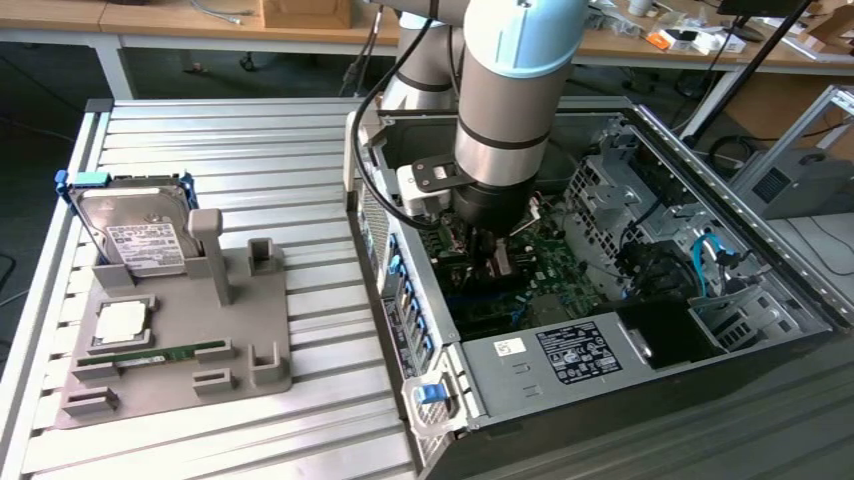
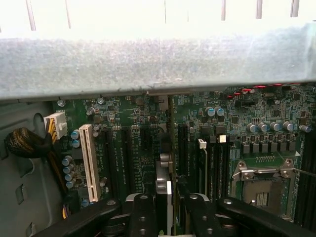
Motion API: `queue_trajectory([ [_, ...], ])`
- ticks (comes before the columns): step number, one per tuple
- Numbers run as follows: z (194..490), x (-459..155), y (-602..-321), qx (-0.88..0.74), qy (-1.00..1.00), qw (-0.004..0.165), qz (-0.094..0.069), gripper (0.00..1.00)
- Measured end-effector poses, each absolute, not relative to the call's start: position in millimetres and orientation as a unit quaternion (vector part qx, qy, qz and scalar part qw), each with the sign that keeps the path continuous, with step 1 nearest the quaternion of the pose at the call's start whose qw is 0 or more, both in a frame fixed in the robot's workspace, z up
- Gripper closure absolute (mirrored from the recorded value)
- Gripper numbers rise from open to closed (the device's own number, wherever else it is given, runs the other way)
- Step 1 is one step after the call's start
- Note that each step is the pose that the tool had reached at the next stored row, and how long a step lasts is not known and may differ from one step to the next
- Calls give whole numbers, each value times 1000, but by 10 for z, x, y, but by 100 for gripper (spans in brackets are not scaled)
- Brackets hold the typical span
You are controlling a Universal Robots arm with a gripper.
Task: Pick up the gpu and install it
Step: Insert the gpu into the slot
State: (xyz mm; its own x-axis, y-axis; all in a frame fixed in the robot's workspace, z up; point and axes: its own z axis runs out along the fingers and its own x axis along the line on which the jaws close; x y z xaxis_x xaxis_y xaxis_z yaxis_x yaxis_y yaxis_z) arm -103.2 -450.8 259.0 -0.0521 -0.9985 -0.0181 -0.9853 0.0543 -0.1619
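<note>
Slatted metal tabletop (image 1: 267,160) carries an open computer case (image 1: 694,340). Inside the case, the gripper (image 2: 165,207) has its fingers (image 2: 143,215) clamped on the gpu (image 2: 164,190), held edge-on just above the motherboard (image 2: 133,128), on the near side of the white slot (image 2: 89,160).

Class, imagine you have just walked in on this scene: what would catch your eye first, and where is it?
First, the robot arm plunging into the open computer case, its gripper holding the gpu edge-on over the green motherboard. Next, on the exterior view's left, a grey holder on the slatted table carries an upright hard drive and a RAM stick lying flat.
</note>
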Motion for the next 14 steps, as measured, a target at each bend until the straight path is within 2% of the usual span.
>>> queue_trajectory([
  [14,2589,-1032,-4508,-683,725,57,-58,73],
])
